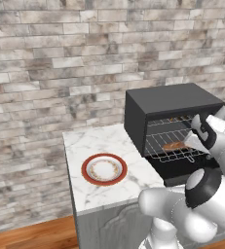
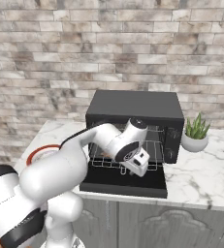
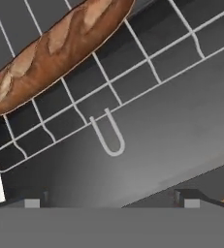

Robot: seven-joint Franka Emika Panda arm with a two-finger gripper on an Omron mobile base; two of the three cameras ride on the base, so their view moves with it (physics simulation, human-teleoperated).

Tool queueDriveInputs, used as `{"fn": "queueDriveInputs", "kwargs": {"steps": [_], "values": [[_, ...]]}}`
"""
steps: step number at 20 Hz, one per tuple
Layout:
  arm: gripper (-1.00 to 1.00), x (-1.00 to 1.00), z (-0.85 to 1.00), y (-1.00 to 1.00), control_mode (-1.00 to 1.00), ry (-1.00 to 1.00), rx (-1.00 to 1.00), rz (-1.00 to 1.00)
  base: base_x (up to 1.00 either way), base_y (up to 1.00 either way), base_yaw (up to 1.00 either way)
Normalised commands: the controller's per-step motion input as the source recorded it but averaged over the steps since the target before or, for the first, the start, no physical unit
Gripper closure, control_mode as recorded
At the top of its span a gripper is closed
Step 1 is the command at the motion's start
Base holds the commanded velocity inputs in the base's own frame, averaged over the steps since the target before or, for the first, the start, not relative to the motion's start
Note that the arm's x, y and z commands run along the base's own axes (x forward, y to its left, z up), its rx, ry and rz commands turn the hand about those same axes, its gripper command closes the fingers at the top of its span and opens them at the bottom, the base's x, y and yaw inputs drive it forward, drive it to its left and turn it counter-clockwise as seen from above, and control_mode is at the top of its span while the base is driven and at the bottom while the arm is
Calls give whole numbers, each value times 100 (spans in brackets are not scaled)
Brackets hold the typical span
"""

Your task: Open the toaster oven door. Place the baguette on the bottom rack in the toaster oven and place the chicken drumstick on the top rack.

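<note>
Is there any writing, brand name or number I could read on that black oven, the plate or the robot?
None: no readable text anywhere.
toaster oven: plain black, no brand or numbers showing.
plate: only a red rim and a speckled pattern, no words.
baguette and bottom rack: no markings.
gripper: white housing, no label legible.

toaster oven (image 1: 172, 104) on table (image 1: 104, 141), its back to the wall | toaster oven door (image 2: 125, 184) lying open flat in front | baguette (image 3: 55, 46) on bottom rack (image 3: 133, 72), pulled out over door | plate (image 1: 104, 169) left of oven | potted plant (image 2: 196, 133) right of oven
</note>
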Motion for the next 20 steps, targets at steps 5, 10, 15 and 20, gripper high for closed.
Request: {"fn": "queueDriveInputs", "kwargs": {"steps": [5,10,15,20], "values": [[-100,-18,-21,5,-100,0,-12,18,0,0,0],[-100,0,-16,6,-100,0,-4,7,0,0,0],[-100,0,-18,2,-100,0,0,1,0,0,0],[-100,0,-19,1,-100,0,0,1,0,0,0]]}}
